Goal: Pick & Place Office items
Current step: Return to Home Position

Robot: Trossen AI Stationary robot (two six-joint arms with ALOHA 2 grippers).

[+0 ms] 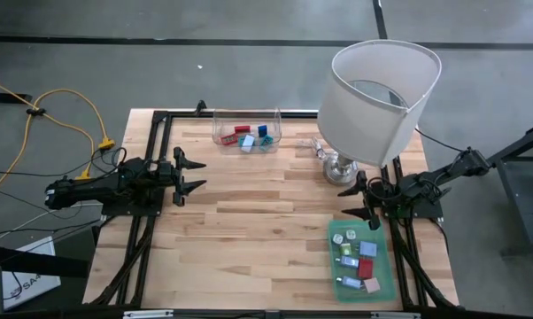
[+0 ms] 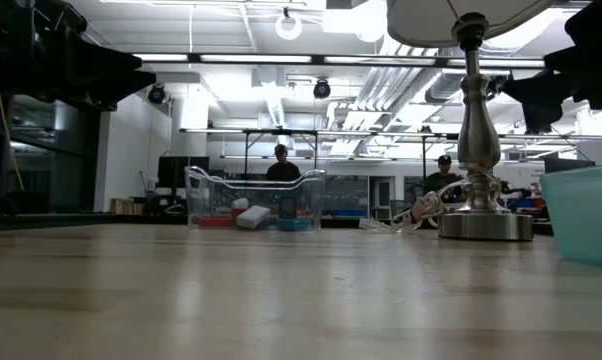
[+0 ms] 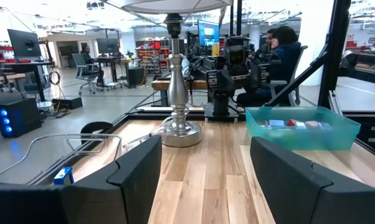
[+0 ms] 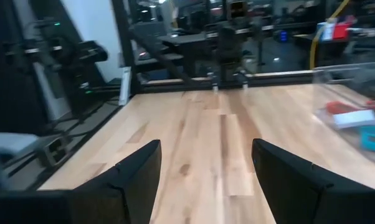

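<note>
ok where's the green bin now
High view: the green bin sits on the right side of the table, next to the right gripper, which is between it and the lamp.

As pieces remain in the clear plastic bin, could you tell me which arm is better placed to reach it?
Probably left: the open left gripper sits nearer the clear plastic bin, bare wooden table between. The white-shaded metal lamp partly blocks the right gripper.
</note>
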